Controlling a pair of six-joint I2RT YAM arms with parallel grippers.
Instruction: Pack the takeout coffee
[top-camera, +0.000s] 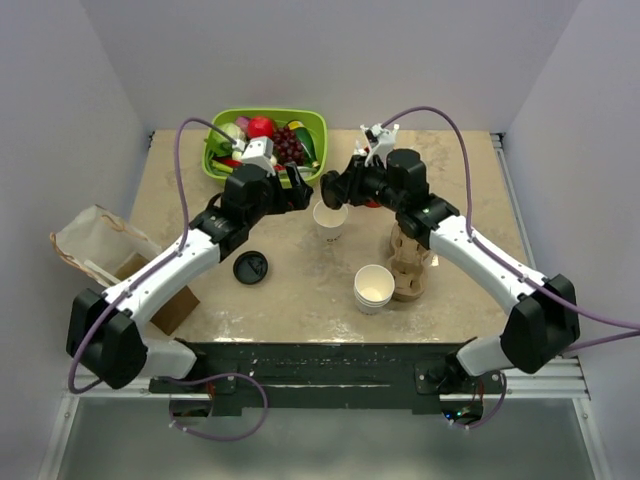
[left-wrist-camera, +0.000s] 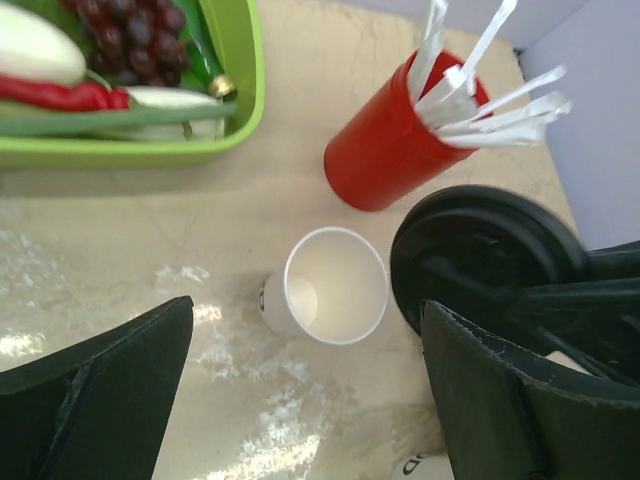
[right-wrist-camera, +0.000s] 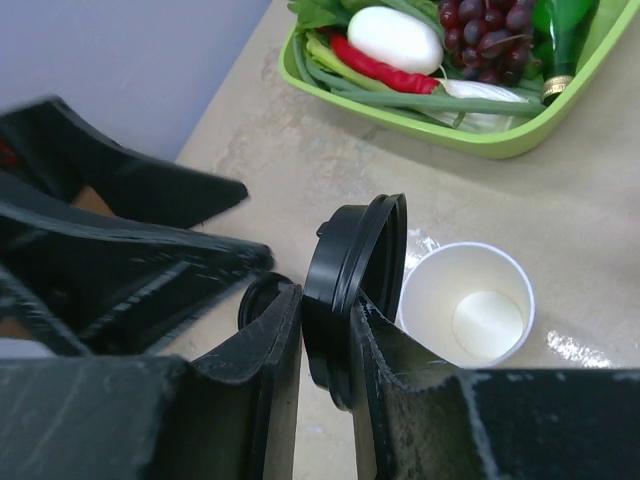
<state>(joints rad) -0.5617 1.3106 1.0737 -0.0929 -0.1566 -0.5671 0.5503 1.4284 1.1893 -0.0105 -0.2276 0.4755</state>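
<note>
Black lid (right-wrist-camera: 347, 255) held edgewise, right end effector (right-wrist-camera: 328, 318) clamping it

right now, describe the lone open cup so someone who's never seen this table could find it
Find the green basket of fruit and vegetables at the table's far edge; just in front of it stands one white paper cup. Unlike the stack of cups nearer the arms' bases, it stands alone, lidless, a black lid held on edge beside it.

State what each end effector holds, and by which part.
Right end effector grips a black lid by its lower rim, edge-on; left end effector holds nothing.
</note>
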